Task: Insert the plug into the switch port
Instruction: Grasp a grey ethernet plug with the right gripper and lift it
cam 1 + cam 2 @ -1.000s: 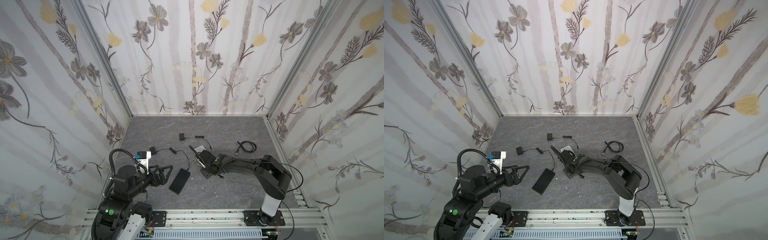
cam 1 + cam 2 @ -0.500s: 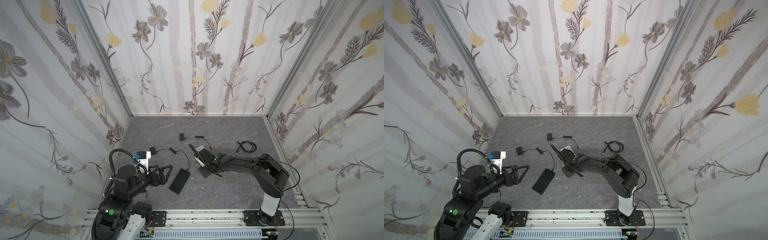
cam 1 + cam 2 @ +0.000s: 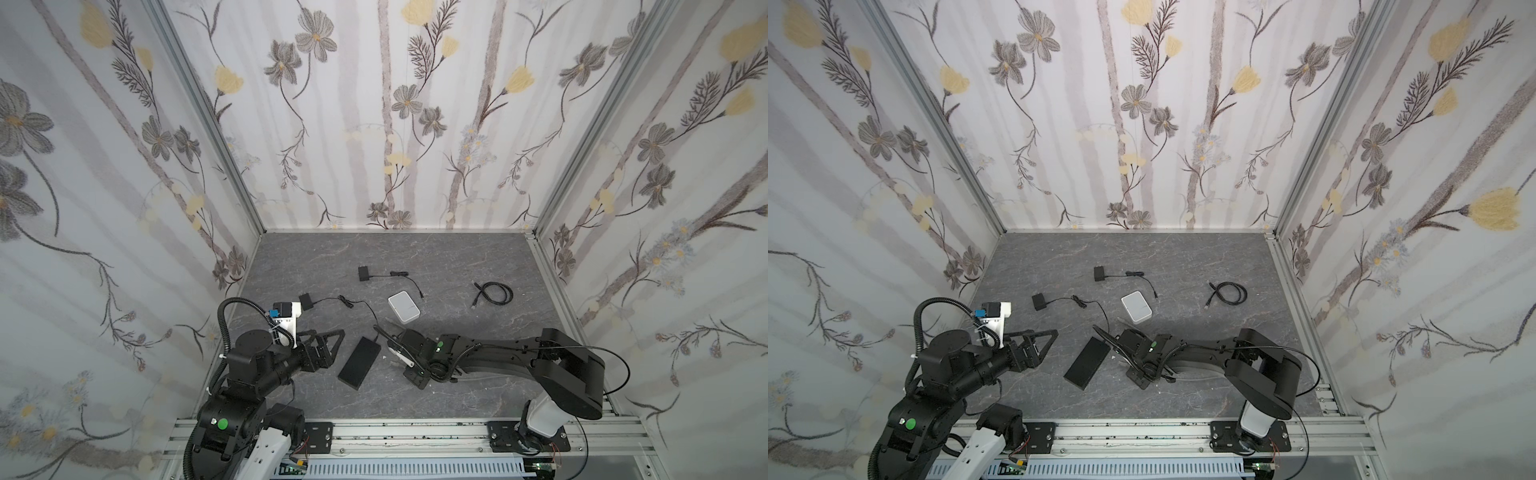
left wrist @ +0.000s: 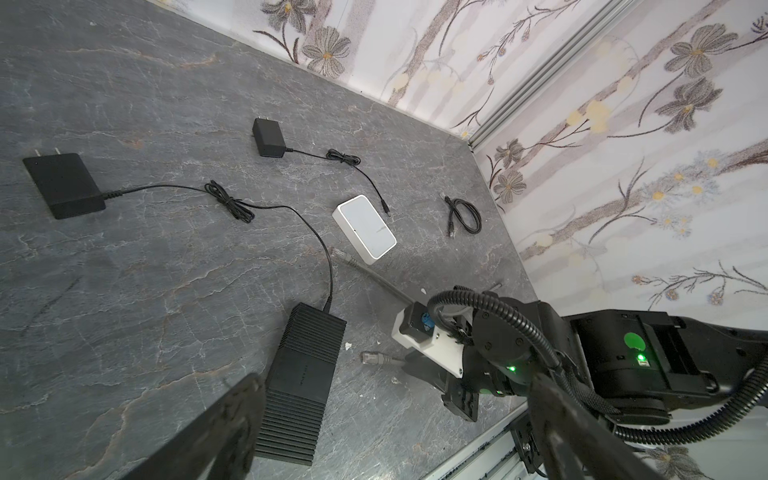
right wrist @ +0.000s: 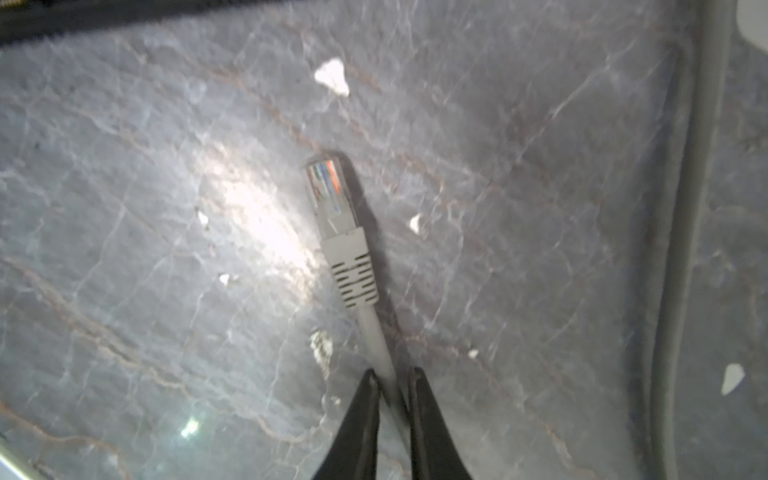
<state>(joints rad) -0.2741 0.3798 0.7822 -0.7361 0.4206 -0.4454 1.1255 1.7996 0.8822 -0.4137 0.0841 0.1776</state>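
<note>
Grey-veined stone table (image 3: 457, 266), floral walls around. Right hand (image 5: 392, 374) pinched narrow on thin grey cable (image 5: 374, 332) just behind clear-tipped grey plug (image 5: 332, 199), mid-frame, resting on table beside flat black ribbed box (image 3: 359, 362). Left hand (image 3: 334, 348) spread wide, lower left in both top views.

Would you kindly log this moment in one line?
right gripper: shut on grey Ethernet cable | its clear-tipped plug: unplugged | left gripper: open

The desk (image 3: 457, 257) is lying open along the back wall — free passage is running there. Nearer, the black box (image 3: 359, 363), the white box (image 3: 403, 306), a grey cable (image 5: 372, 332), a thin adapter lead (image 4: 158, 188) (running into the black box) and a coiled cable (image 3: 494, 293) are crowding the middle.
</note>
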